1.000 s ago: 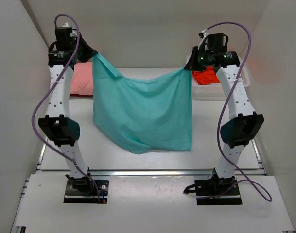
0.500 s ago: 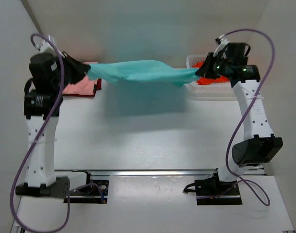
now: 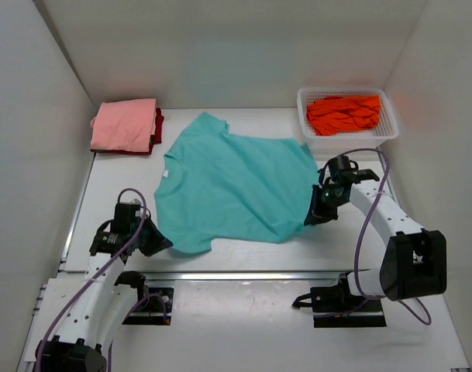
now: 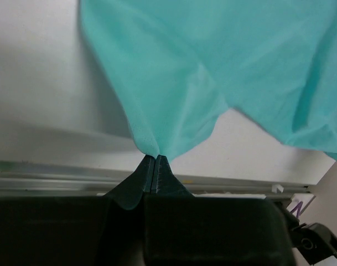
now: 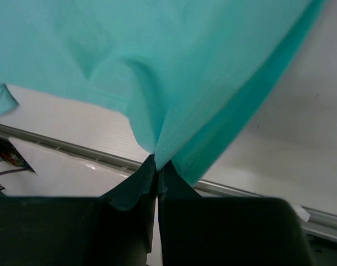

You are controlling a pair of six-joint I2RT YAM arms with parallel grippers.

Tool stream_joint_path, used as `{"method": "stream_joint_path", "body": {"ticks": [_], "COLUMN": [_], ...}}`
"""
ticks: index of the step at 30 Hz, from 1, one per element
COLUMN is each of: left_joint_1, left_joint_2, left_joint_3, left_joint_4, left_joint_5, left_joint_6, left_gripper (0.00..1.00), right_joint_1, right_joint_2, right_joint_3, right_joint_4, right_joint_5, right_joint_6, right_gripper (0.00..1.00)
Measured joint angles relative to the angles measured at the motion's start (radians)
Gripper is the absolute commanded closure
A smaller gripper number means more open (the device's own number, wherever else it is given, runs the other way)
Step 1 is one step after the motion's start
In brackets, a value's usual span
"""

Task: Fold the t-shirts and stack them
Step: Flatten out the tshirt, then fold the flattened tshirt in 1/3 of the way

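The teal t-shirt [image 3: 236, 182] lies spread flat on the table, collar at the left, hem at the right. My left gripper [image 3: 160, 241] is shut on its near left corner, seen in the left wrist view [image 4: 153, 157] with the cloth [image 4: 212, 66] running up from the tips. My right gripper [image 3: 311, 215] is shut on its near right corner, seen in the right wrist view [image 5: 156, 162] with the cloth [image 5: 157, 61] bunched at the tips. A folded salmon pink t-shirt [image 3: 125, 124] lies on a dark red t-shirt [image 3: 156, 128] at the back left. An orange t-shirt [image 3: 344, 113] lies crumpled in the basket.
A white mesh basket [image 3: 391, 130] stands at the back right. White walls close in the left, back and right sides. A metal rail [image 3: 243, 274] runs along the table's near edge, just in front of both grippers.
Both arms came down from high at the back to low near the front edge. The teal t-shirt, which hung and then stretched between them, now lies spread on the table.
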State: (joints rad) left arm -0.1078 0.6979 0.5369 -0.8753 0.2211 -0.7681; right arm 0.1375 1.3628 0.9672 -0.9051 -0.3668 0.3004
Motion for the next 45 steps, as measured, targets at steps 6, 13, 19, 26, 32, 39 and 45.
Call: {"method": "stream_joint_path", "body": {"ticks": [6, 13, 19, 26, 32, 39, 45], "left_joint_1": [-0.033, -0.037, -0.018, -0.019, -0.019, -0.003, 0.003], "left_joint_2": [-0.064, 0.016, 0.172, 0.365, 0.525, 0.720, 0.846], "left_joint_3": [-0.031, 0.092, 0.220, 0.345, 0.477, 0.632, 0.687], "left_joint_4": [-0.040, -0.033, 0.042, 0.099, 0.128, 0.163, 0.188], "left_joint_5": [0.032, 0.032, 0.016, -0.006, -0.018, -0.026, -0.018], "left_joint_6": [-0.019, 0.001, 0.029, 0.032, 0.035, 0.035, 0.035], "left_gripper": [1.00, 1.00, 1.00, 1.00, 1.00, 1.00, 1.00], "right_joint_1": [0.006, -0.024, -0.109, -0.157, -0.185, -0.202, -0.232], "right_joint_2": [-0.075, -0.084, -0.084, -0.069, -0.016, 0.076, 0.132], "right_joint_3": [-0.149, -0.195, -0.195, -0.194, -0.179, -0.116, -0.082], "right_joint_4": [-0.045, -0.082, -0.080, -0.053, -0.015, 0.033, 0.062], "right_joint_5": [0.014, 0.042, 0.068, 0.063, 0.027, -0.003, -0.008], "right_joint_6": [0.027, 0.037, 0.035, 0.032, 0.033, 0.032, 0.036], "right_gripper": [1.00, 1.00, 1.00, 1.00, 1.00, 1.00, 0.74]}}
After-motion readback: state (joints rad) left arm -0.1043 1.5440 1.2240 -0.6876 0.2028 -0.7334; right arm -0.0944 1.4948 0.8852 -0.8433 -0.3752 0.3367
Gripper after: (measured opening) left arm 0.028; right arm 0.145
